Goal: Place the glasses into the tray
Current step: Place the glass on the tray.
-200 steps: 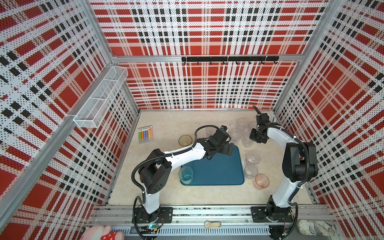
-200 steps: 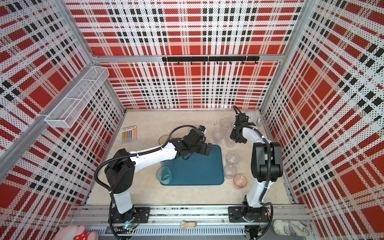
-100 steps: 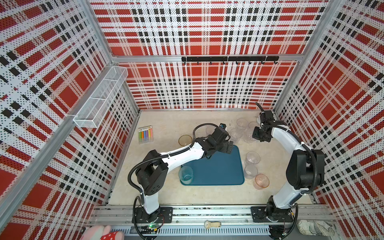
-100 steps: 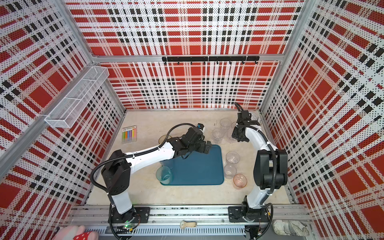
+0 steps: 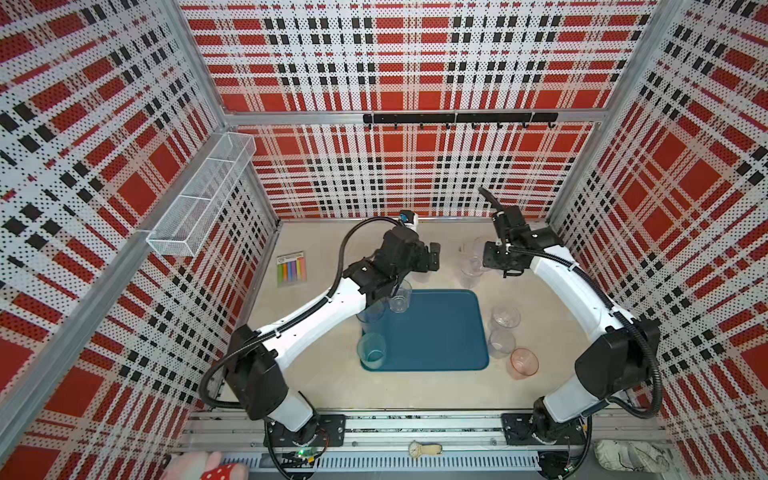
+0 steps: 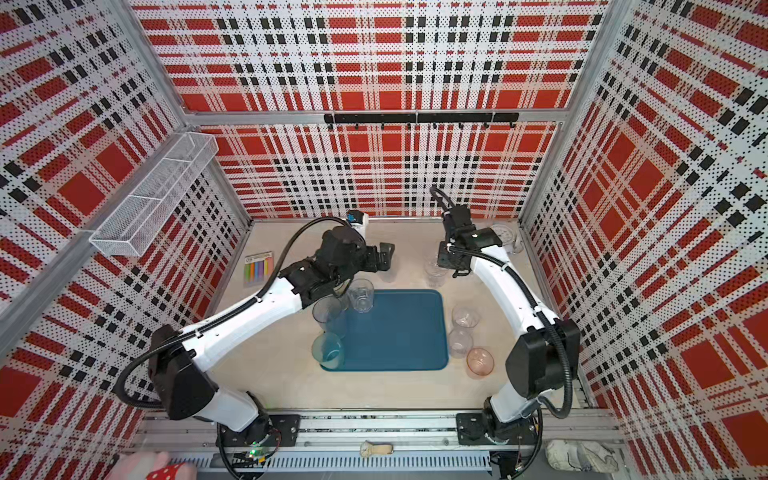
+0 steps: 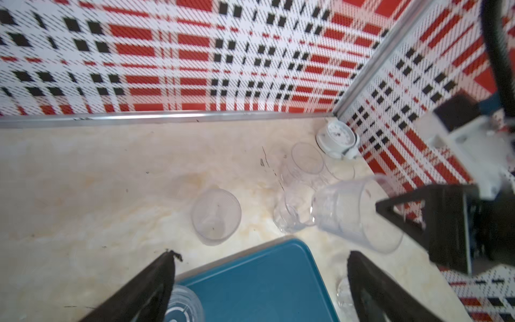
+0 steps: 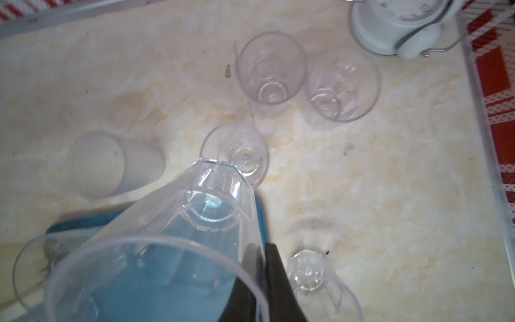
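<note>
Your right pincer [image 8: 260, 251] grips a tilted faceted glass [image 8: 195, 223]; left pincer [image 7: 262, 255] gapes wide above beige marbled surface [image 5: 415, 386], inside red-plaid perforated walls [image 5: 415, 62].

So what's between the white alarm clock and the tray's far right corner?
Three clear glasses stand on the tabletop there, and a fourth, the held glass, tilts over that corner; the right wrist view shows it.

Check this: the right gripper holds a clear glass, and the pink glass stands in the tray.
Wrong about the pink glass: both top views show it on the table, beside the tray. The right gripper does hold a clear glass.
</note>
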